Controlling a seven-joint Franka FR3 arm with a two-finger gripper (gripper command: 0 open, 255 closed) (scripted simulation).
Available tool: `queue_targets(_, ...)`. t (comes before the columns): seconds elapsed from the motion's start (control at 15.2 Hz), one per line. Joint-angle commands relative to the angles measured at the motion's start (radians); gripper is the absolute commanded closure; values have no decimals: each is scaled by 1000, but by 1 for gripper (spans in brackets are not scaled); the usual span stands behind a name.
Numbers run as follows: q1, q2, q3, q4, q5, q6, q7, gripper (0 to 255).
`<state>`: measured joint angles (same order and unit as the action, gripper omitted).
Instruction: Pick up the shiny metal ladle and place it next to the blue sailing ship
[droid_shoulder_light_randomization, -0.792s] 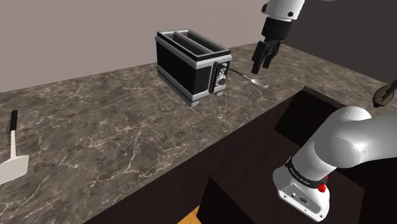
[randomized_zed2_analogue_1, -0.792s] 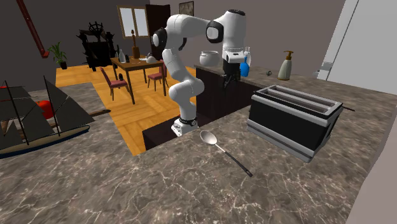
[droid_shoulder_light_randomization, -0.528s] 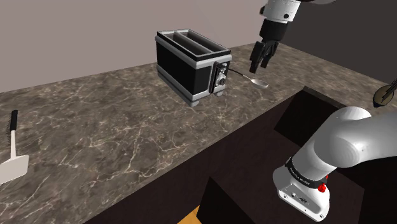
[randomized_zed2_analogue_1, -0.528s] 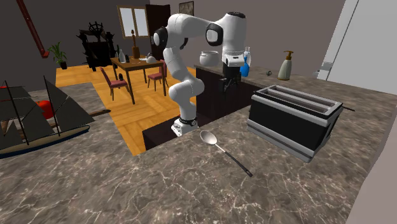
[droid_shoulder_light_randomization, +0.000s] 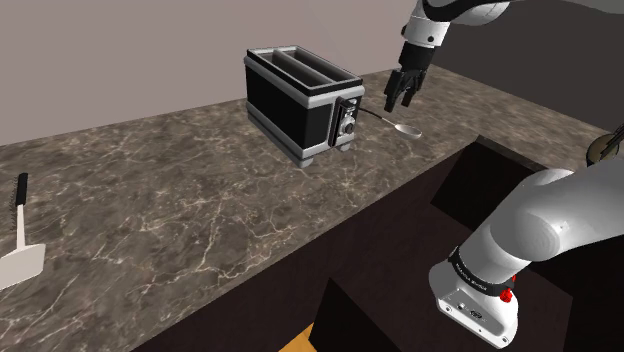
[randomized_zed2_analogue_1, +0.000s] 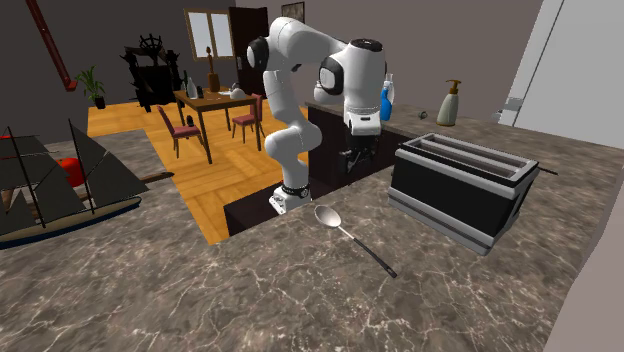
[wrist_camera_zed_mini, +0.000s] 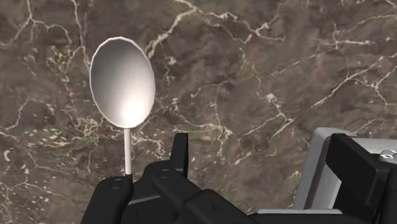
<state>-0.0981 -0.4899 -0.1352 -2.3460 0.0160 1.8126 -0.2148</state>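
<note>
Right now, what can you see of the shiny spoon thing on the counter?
The shiny silver metal ladle has an oval bowl, facing up, and a thin straight handle. It lies flat on the dark veined marble counter, next to the black toaster. Nothing holds it: the black gripper hangs above its handle, fingers open.

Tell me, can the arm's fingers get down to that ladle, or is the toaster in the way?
Probably yes. The fingers hang open just above the handle of the ladle, and nothing lies between them. The toaster stands close beside the handle, so there is little room on that side.
</note>
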Motion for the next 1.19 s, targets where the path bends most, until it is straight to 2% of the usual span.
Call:
queue_targets(0.0,-10,61,-27,17,0,44,-23,0)
queue_targets(0.66,-57,376,-149,189,59,171,-160,0)
queue_targets(1.12,-54,405,-147,123,72,265,-169,0)
